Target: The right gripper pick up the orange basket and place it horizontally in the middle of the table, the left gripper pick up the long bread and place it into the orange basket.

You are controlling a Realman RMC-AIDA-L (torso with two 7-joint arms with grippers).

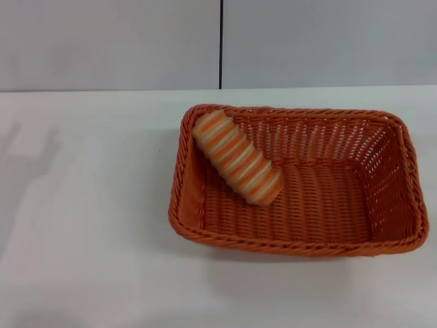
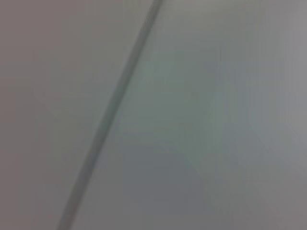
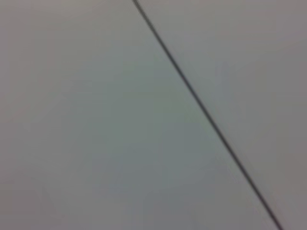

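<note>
The orange basket (image 1: 298,180) lies lengthwise across the white table (image 1: 82,205), right of centre in the head view. Inside it the long bread (image 1: 237,157), cream with orange stripes, rests at an angle. One end of the loaf leans on the basket's far left corner and the other end lies on the basket floor. Neither gripper shows in any view. Both wrist views hold only a grey wall with a dark seam.
A grey wall with a vertical dark seam (image 1: 220,44) rises behind the table's far edge. Faint shadows fall on the left part of the table. Bare tabletop stretches left of the basket and in front of it.
</note>
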